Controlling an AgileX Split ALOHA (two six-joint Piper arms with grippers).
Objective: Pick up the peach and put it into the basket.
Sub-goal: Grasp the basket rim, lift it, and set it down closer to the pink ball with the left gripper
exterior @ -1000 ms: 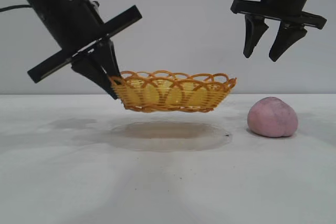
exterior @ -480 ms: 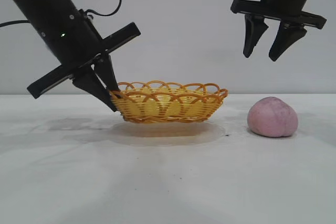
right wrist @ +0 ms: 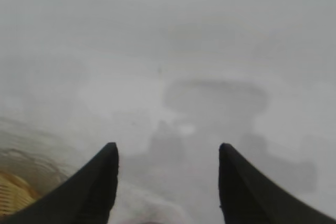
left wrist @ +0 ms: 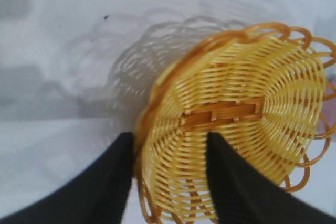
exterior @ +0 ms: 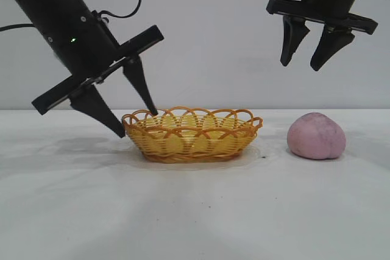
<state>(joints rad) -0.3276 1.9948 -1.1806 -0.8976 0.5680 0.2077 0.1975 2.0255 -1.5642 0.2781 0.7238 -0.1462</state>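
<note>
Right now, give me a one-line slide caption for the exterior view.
Left hand open astride the wicker basket rim, basket on the table; right hand open, raised above the peach.

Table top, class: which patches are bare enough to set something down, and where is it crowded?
Bare: the front strip of the table, and the gap between basket and peach. Crowded: the basket's left end, where the open left pincer straddles the rim. The right pincer, open, hangs high above the peach.
</note>
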